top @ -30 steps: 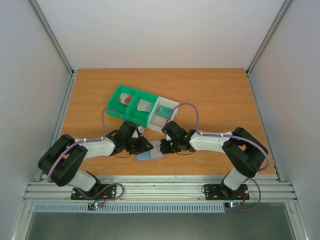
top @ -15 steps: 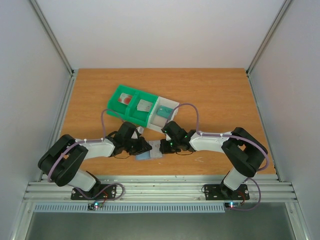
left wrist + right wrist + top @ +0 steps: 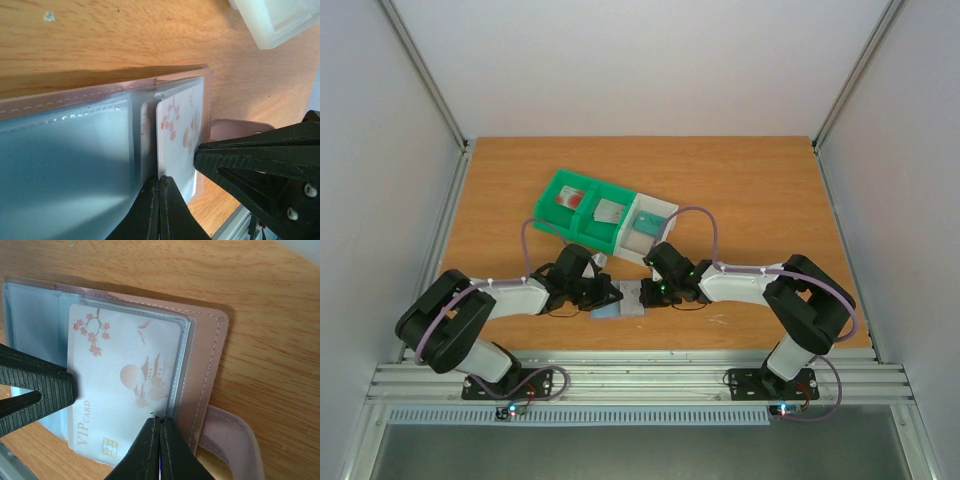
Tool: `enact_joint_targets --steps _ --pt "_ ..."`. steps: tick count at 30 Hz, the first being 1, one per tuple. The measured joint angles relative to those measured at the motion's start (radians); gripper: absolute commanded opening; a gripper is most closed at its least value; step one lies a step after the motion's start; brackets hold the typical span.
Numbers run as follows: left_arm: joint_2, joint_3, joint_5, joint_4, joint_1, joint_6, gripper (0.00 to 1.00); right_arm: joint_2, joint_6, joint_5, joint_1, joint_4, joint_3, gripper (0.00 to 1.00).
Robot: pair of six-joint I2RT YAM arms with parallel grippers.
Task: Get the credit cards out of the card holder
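Note:
The card holder lies open on the table between my two grippers, with clear sleeves and a pinkish stitched border. A white card, printed with blossoms and "VIP CARD", sits in its right sleeve, and its chip end sticks out past the sleeve. It also shows in the left wrist view. My left gripper is shut, tips on the card's left edge. My right gripper is shut, tips at the card's right edge by the sleeve seam. Neither gripper has a finger under the card.
A green-and-white three-compartment tray stands just behind the grippers. It holds a white card with a red patch and a grey card. The holder's strap tab lies on the wood at its right. The table's front rail is close.
The left gripper has hardly moved. The right arm and the holder have hardly moved.

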Motion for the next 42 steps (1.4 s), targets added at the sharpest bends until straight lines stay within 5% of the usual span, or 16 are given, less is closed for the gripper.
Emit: enact_joint_targets --steps 42 --pt "-0.096 -0.018 0.047 -0.087 0.056 0.026 0.01 -0.006 -0.043 0.021 -0.006 -0.001 -0.003 0.01"
